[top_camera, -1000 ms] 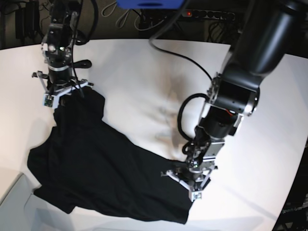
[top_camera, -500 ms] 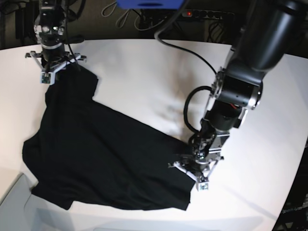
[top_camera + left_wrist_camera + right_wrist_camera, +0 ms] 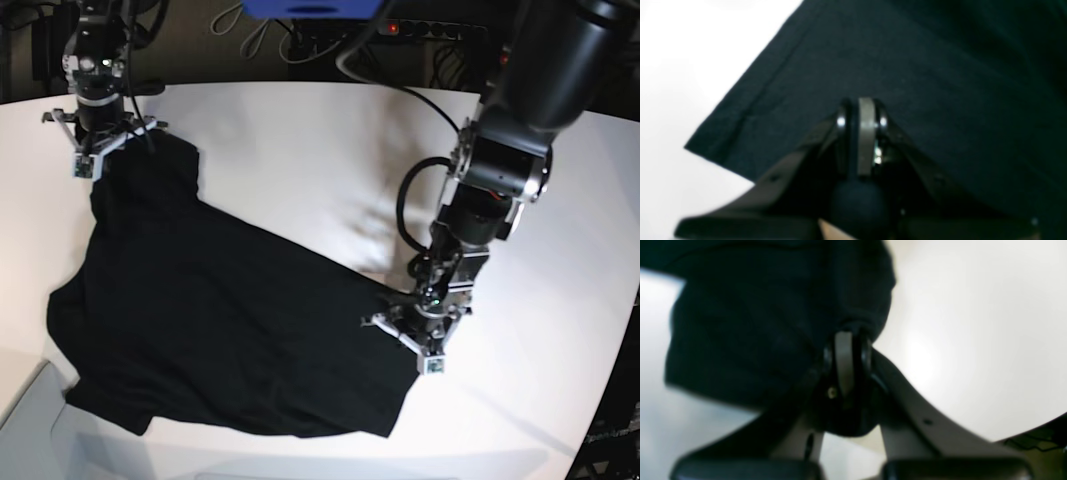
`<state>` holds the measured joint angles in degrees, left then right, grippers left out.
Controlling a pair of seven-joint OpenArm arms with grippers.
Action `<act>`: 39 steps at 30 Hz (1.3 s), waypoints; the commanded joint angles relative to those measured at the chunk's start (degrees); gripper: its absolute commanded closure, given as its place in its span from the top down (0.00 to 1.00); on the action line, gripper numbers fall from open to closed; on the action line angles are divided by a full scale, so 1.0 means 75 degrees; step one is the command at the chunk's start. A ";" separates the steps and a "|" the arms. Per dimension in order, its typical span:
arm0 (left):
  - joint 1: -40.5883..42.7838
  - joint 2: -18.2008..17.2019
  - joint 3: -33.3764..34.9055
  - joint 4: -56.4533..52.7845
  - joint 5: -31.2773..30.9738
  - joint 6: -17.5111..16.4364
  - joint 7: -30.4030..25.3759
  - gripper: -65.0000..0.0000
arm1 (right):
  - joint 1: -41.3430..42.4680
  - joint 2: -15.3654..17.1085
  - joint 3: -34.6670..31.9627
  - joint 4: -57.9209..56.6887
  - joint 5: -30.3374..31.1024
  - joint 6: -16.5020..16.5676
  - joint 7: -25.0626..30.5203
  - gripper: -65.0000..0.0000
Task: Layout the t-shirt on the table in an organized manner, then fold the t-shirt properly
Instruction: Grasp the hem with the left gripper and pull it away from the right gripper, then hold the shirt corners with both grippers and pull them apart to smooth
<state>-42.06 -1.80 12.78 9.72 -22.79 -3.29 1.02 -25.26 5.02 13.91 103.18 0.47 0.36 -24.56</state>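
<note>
A: Where's your shirt point(image 3: 210, 320)?

B: Flat-ish on the white counter point(image 3: 300, 150), spread on the slant — one corner up at the far left of the base view, the other toward the near right. Black side up, a few soft wrinkles.

A: Your left hand point(image 3: 425, 345)?

B: Down at the near-right corner of the cloth, pressed together and pinching the hem. In the left wrist view the shirt point(image 3: 907, 66) runs right up to the tips of that hand point(image 3: 863, 103), with a cloth corner and bare counter point(image 3: 680, 66) off to the side.

A: And your right hand point(image 3: 100, 150)?

B: At the far-left corner — also pressed together, pinching a bunched fold. The right wrist view shows the shirt point(image 3: 756, 323) gathered above the hand point(image 3: 845, 335), blurry, counter point(image 3: 973, 340) beyond it.
</note>
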 commanded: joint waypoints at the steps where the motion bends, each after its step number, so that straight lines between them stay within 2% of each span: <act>1: 0.0234 -0.0316 0.0002 -0.0176 0.0078 0.0491 0.1089 0.08 | 0.0091 0.0052 0.0097 0.0139 -0.0045 -0.0007 0.0186 0.00; 4: 0.0551 -0.0621 -0.0033 -0.0176 0.0020 0.0480 0.1136 0.08 | 0.0361 0.0064 0.0261 0.0116 -0.0045 -0.0007 0.0186 0.00; 9: 0.1090 -0.1078 -0.0080 -0.0164 -0.0015 0.0409 0.2121 0.07 | 0.0888 0.0052 0.0636 0.0092 -0.0045 -0.0007 0.0139 0.00; 12: 0.1383 -0.1242 -0.0080 -0.0024 -0.0027 0.0398 0.2449 0.00 | 0.1088 0.0052 0.0659 0.0081 -0.0045 -0.0007 0.0127 0.00; 14: 0.1793 -0.1336 -0.0092 0.0363 -0.0109 0.0398 0.2730 0.00 | 0.1158 0.0052 0.0624 0.0081 -0.0045 -0.0007 0.0150 0.00; 18: 0.2942 -0.1629 -0.0080 0.2063 -0.0883 0.0398 0.3422 0.00 | 0.1193 -0.0100 0.0601 0.0069 -0.0022 -0.0007 0.0174 0.00; 22: 0.4161 -0.1910 -0.0080 0.4419 -0.1434 0.0468 0.4137 0.00 | 0.1427 -0.0229 0.0601 -0.0095 -0.0022 -0.0007 0.0174 0.00; 26: 0.5286 -0.2297 -0.0139 0.6435 -0.1621 0.0480 0.4278 0.00 | 0.1439 -0.0194 0.0624 -0.0353 -0.0022 -0.0007 0.0174 0.00; 34: 0.7326 -0.2332 -0.2436 0.8967 -0.1586 0.0491 0.4325 0.00 | 0.1392 -0.0206 0.0601 -0.0505 -0.0022 -0.0007 0.0186 0.00; 39: 0.8123 -0.2332 -0.3010 0.9975 -0.1574 0.0491 0.4325 0.00 | 0.1181 -0.0393 0.0542 -0.0634 -0.0022 -0.0007 0.0174 0.00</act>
<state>18.00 -18.87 -9.78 84.93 -36.32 -1.91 29.34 -16.56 1.72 17.89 97.67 0.51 0.62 -24.38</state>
